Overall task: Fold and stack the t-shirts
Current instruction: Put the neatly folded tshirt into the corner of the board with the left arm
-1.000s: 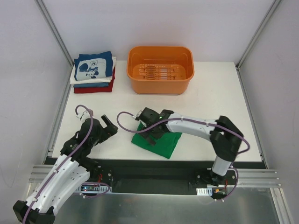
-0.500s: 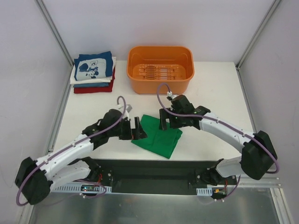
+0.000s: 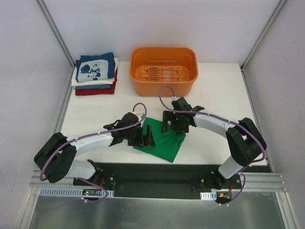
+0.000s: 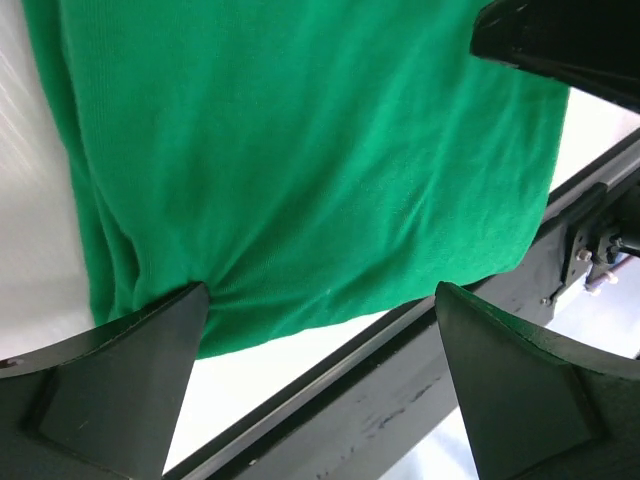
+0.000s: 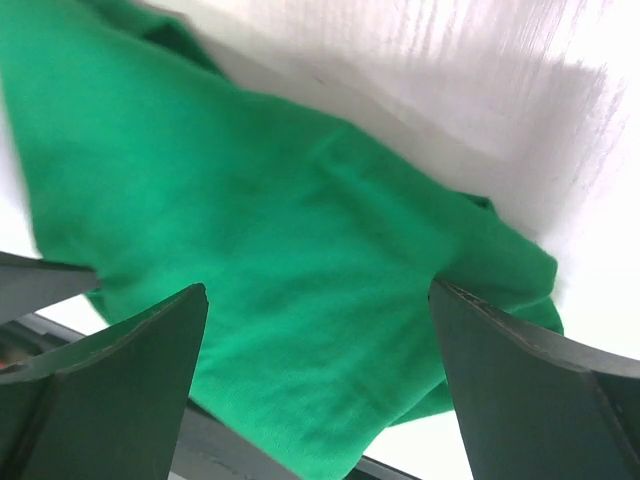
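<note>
At the far left of the tabletop (image 3: 217,95) sits a stack of folded t-shirts (image 3: 95,83), red at the bottom and a navy shirt with a white cartoon print (image 3: 96,67) on top.

Nearer the front edge, the left gripper (image 3: 147,137) is spread wide and holds nothing. It is set low over the left side of the bright green t-shirt (image 3: 164,142). In the left wrist view, one finger (image 4: 110,390) touches the shirt's bunched, puckered edge, while the other finger (image 4: 530,400) is out over the black front rail.

The green shirt lies roughly folded on the tabletop between the two arms, close to the front edge.

The right gripper (image 3: 172,126) is also wide apart and empty. It hangs over the shirt's far right part, with green cloth filling the gap between its fingers (image 5: 110,390) in the right wrist view.

Behind them stands the orange plastic tub (image 3: 163,87). A pale ribbed pattern shows on its floor, and I cannot tell whether that is moulding or something lying there.
</note>
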Controlling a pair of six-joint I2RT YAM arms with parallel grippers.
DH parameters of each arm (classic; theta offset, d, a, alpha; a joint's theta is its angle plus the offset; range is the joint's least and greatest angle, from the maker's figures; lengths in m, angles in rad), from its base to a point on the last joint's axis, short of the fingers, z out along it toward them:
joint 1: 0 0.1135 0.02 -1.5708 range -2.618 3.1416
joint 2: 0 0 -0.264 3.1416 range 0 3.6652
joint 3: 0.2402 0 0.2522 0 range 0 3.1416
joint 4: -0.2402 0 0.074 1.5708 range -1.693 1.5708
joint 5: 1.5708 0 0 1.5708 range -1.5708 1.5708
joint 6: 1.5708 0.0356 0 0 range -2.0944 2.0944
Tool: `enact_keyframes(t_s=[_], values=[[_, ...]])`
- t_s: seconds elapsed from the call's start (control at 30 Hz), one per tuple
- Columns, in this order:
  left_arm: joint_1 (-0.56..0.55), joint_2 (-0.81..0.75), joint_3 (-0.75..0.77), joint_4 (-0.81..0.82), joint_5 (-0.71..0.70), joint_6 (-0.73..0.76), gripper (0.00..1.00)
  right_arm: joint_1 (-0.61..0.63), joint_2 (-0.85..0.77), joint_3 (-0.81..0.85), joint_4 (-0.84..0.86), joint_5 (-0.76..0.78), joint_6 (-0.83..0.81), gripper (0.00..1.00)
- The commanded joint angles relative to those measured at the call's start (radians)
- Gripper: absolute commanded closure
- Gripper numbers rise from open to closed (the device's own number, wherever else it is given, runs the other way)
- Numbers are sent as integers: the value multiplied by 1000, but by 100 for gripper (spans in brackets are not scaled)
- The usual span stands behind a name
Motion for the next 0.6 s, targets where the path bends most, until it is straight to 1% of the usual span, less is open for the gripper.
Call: enact_keyframes(t_s=[0.0,0.07,0.2,0.33,0.4,0.5,0.53,0.57], values=[[-24,-1,-84,27,31,-62,1,-2,60,29,-22,-8,-14,3],[-55,-36,-115,61,18,-113,1,-2,82,47,-42,18,-41,3],[-159,-168,-161,64,-42,-185,1,-16,149,143,-109,92,-114,3],[-210,-232,-135,64,-116,-208,1,-21,145,252,-163,123,-194,3],[-223,-249,-105,62,-136,-195,1,-18,92,266,-175,114,-244,3],[-230,-275,-62,38,-182,-150,1,-4,-14,256,-200,173,-266,3],[-228,-286,-54,-6,-209,-144,1,-4,-47,242,-203,202,-268,3],[-228,-304,-34,-39,-290,-141,1,-4,-114,201,-206,213,-268,3]])
